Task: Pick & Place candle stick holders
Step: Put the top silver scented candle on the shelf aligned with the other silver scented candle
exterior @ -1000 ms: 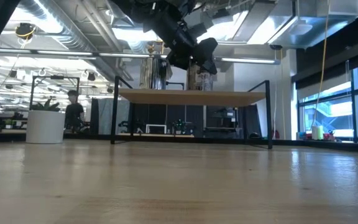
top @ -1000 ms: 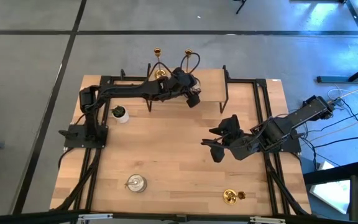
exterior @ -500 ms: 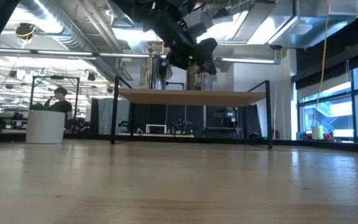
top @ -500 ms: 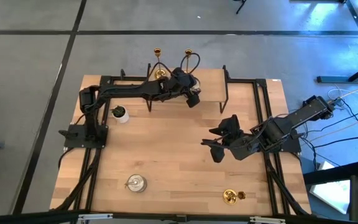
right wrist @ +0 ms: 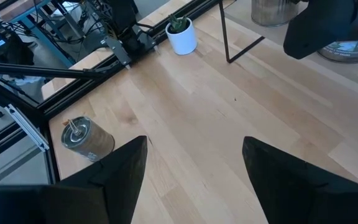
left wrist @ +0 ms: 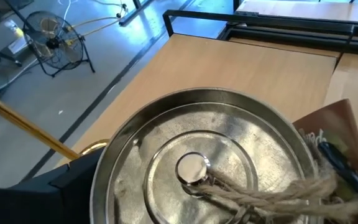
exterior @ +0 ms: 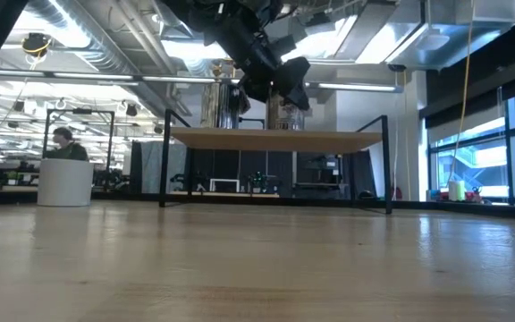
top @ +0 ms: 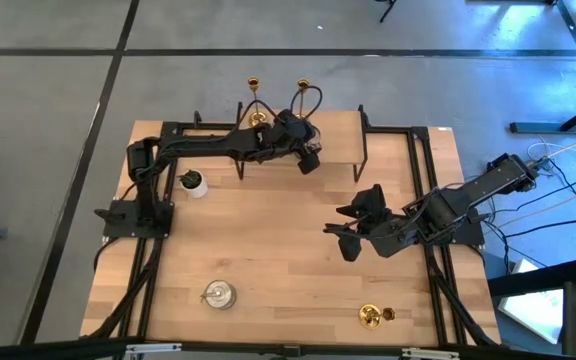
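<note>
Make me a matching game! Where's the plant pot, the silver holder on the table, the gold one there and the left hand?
1 plant pot
2 silver holder on the table
3 gold holder on the table
4 left hand

a over the shelf
b far from shelf, right side
c beside the left arm
d far from shelf, left side

Pairs: 1-c, 2-d, 3-b, 4-a

High view: overhead, looking straight down on the whole table (top: 268, 260) and both arms. Low view: at tabletop height, level across the boards toward the raised shelf (exterior: 275, 139) and the room behind. Left wrist view: very close above a silvery holder (left wrist: 197, 162) — it fills the picture. Right wrist view: higher, angled down across the table — shares the white plant pot (right wrist: 182, 37) with the high view.
</note>
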Action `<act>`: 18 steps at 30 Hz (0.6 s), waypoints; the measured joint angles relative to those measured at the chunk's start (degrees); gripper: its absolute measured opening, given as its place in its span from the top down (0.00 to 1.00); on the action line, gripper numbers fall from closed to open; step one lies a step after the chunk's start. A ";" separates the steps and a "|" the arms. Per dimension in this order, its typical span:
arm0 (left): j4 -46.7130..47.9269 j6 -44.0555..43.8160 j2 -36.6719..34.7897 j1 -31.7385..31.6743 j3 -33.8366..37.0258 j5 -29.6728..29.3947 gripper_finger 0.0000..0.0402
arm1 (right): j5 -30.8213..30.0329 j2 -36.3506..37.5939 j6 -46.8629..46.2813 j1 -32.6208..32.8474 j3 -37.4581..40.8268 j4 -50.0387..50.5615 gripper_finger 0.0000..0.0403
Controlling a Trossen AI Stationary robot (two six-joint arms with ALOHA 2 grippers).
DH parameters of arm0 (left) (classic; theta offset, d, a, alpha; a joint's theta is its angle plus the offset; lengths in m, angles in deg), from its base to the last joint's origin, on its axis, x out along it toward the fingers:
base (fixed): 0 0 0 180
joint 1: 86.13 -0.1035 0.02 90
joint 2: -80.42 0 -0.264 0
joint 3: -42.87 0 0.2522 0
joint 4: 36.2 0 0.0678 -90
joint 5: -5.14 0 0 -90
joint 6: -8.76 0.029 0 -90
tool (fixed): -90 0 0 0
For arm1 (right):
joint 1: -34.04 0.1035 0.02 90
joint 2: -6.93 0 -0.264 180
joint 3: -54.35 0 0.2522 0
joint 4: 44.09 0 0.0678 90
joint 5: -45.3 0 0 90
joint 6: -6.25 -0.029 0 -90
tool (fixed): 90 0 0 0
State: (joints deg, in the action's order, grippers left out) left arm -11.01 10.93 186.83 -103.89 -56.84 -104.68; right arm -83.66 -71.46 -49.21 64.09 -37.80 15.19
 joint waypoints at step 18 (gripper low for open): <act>-1.23 4.59 0.04 1.12 0.00 -1.40 0.00 | -0.28 0.00 0.00 -0.01 0.00 -0.11 0.33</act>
State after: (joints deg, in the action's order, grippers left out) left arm -12.24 15.53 186.88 -102.77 -56.84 -106.08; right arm -83.95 -71.46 -49.21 64.08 -37.80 15.08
